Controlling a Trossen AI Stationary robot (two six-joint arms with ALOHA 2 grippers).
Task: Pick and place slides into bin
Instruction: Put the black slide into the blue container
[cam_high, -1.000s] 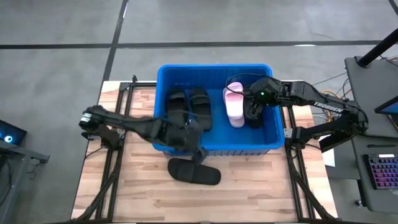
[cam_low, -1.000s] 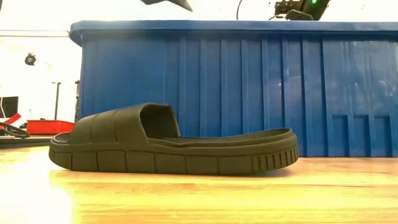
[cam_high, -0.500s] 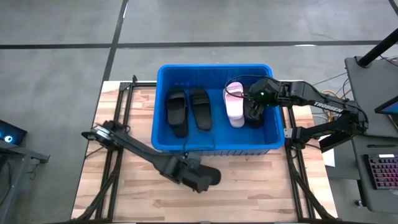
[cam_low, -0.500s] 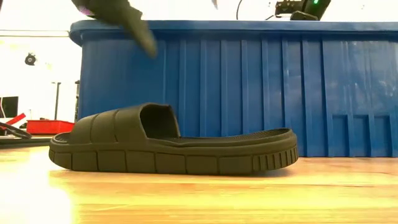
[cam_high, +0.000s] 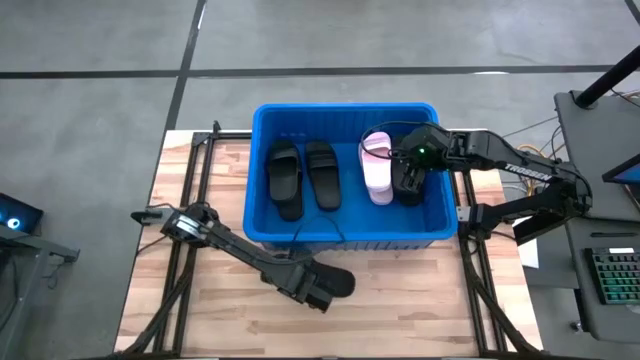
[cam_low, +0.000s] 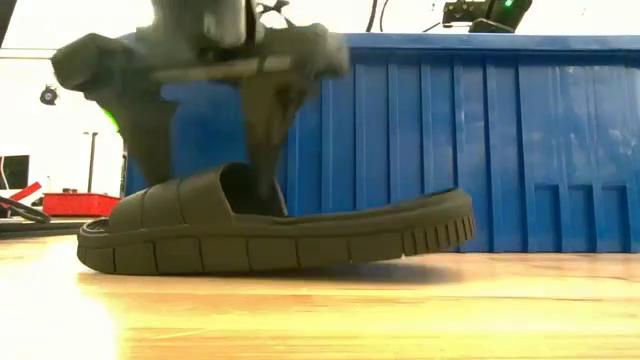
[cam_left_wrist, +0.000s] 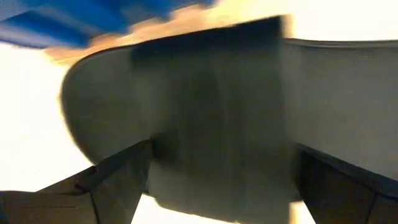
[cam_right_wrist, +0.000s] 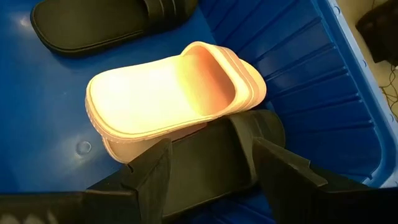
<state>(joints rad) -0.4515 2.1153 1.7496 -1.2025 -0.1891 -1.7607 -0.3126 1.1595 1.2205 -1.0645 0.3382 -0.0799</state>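
A black slide (cam_high: 338, 279) (cam_low: 330, 235) lies on the wooden table just in front of the blue bin (cam_high: 345, 110) (cam_low: 450, 150). My left gripper (cam_high: 312, 288) (cam_low: 205, 170) (cam_left_wrist: 221, 152) has come down on its strap. Two black slides (cam_high: 285, 180) (cam_high: 322, 172) lie flat on the bin floor. A pale pink slide (cam_high: 376, 168) (cam_right_wrist: 174, 93) lies beside another black slide (cam_high: 408, 182) (cam_right_wrist: 211, 165) at the bin's right side. My right gripper (cam_high: 405, 170) (cam_right_wrist: 211, 144) is part open and held still high above that black slide. My left gripper takes the black slide by its wide strap (cam_low: 190, 190), coming from above with the fingers pointing down. One finger (cam_low: 265, 150) is inside the foot opening behind the strap and the other (cam_low: 150, 130) is on the strap's toe side. The toe end (cam_low: 100, 250) rests on the table and the heel end (cam_low: 450, 215) is tipped slightly up.
The bin's near wall stands right behind the slide on the table. Bare wooden table (cam_high: 400, 310) lies in front and to both sides. The table frame's black rails (cam_high: 185, 260) run along the left and right edges.
My left gripper has gone from above the bin's near wall toward the table's near edge and down onto the black slide's strap. The slide's heel end has lifted slightly while its toe end has stayed on the table.
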